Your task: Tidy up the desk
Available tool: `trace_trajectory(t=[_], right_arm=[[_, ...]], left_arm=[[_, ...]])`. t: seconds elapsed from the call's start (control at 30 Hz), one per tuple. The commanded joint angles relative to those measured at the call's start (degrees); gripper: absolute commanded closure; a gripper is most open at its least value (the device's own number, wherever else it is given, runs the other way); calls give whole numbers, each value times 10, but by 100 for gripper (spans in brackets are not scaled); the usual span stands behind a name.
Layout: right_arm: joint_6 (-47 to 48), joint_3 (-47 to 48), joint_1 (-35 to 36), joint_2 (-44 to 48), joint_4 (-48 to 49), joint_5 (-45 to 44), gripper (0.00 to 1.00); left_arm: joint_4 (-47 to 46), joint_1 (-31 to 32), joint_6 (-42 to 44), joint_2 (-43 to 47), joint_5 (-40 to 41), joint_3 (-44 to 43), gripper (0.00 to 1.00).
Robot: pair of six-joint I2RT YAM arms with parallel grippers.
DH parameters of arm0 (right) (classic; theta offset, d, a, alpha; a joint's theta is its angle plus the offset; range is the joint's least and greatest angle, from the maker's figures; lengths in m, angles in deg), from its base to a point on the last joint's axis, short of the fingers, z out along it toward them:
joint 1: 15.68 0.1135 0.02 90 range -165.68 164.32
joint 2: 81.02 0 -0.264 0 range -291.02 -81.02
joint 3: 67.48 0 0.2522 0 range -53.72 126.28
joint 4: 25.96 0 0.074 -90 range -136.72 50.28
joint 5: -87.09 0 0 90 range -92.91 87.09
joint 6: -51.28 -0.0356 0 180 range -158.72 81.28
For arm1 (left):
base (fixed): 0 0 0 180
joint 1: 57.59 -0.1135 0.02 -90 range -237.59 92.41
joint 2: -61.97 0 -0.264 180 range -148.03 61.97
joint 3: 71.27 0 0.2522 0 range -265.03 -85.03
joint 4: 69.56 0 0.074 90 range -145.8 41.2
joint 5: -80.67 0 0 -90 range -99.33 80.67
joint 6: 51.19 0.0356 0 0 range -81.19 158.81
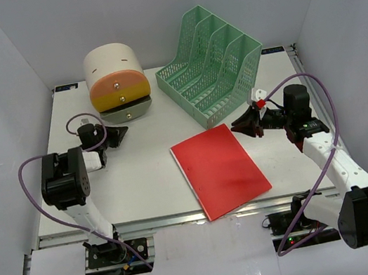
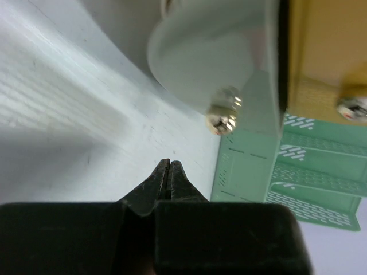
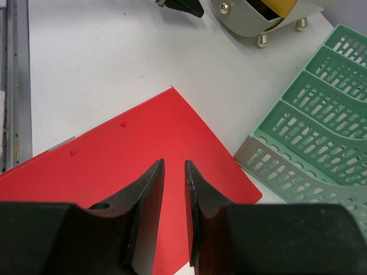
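The white desk (image 1: 141,177) holds a red folder (image 1: 220,170) lying flat near the front middle. My right gripper (image 1: 245,127) hovers over the folder's far right corner (image 3: 143,149), its jaws a narrow gap apart with nothing between them (image 3: 174,163). My left gripper (image 1: 116,135) is shut and empty (image 2: 169,163), low over the desk just in front of the beige round drawer box (image 1: 116,82), whose drawer fronts and metal knobs show in the upper right of the left wrist view.
A green mesh file rack (image 1: 210,65) stands at the back right, close to the right gripper (image 3: 321,114). The drawer box (image 3: 258,14) stands at the back left. A metal rail (image 1: 184,217) runs along the front edge.
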Motion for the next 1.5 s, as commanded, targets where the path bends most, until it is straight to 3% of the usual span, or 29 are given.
trace_trajectory(t=[0.0, 0.13, 0.43, 0.93, 1.13, 1.47], right_arm=[[4, 2, -5, 2, 5, -2, 73], [7, 3, -5, -1, 2, -6, 73], [17, 6, -8, -8, 2, -11, 73], [8, 1, -27, -10, 2, -10, 73], [7, 0, -30, -10, 3, -10, 72], [9, 2, -32, -12, 2, -13, 72]], left_arm=[[13, 20, -13, -60, -8, -68, 98], [15, 30, -25, -109, -2, -111, 87], [57, 46, -20, -117, 40, -162, 33], [10, 16, -40, -69, 14, -96, 31], [-54, 18, -137, -38, 64, -19, 36], [59, 46, -160, -70, 126, -119, 48]])
